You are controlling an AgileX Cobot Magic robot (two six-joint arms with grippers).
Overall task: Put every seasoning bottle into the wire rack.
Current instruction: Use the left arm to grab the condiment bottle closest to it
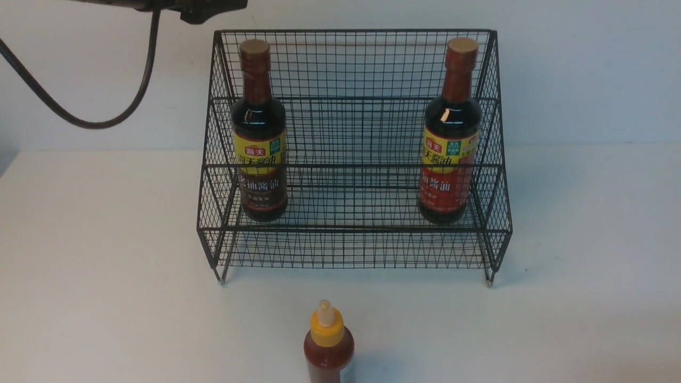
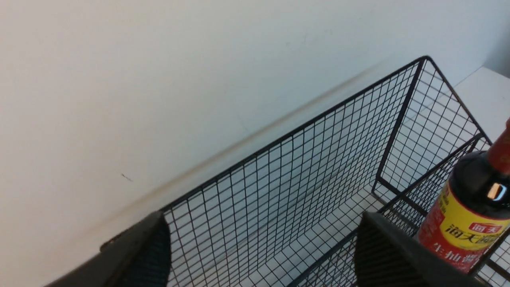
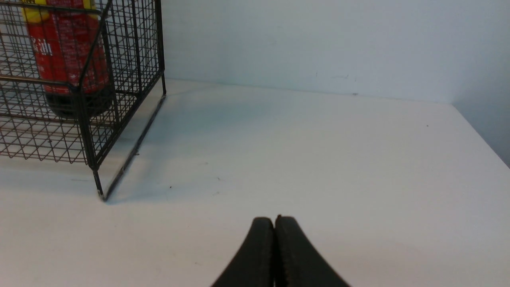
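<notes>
Black wire rack (image 1: 354, 230), lower tier: left soy-sauce bottle (image 1: 259, 133), right soy-sauce bottle (image 1: 451, 133), upright. Loose red sauce bottle (image 1: 328, 348): table (image 1: 106, 266), before rack. Idle left gripper (image 2: 261, 223) spread, empty; right gripper (image 3: 274, 223) closed, empty.

Left bottle (image 1: 259, 133), right bottle (image 1: 451, 133) in rack (image 1: 354, 230), small bottle (image 1: 328, 346) before rack

A white table (image 1: 106, 239) is carrying everything here. The black wire rack (image 1: 354, 229) is standing on it on small feet, set back near the wall. The rack is holding the left soy-sauce bottle (image 1: 259, 133) and the right soy-sauce bottle (image 1: 451, 138) upright at opposite ends of its lower tier. A red sauce bottle (image 1: 328, 351) is standing, apparently upright, on the bare table in front of the rack, its base being cut off by the picture's edge.
</notes>
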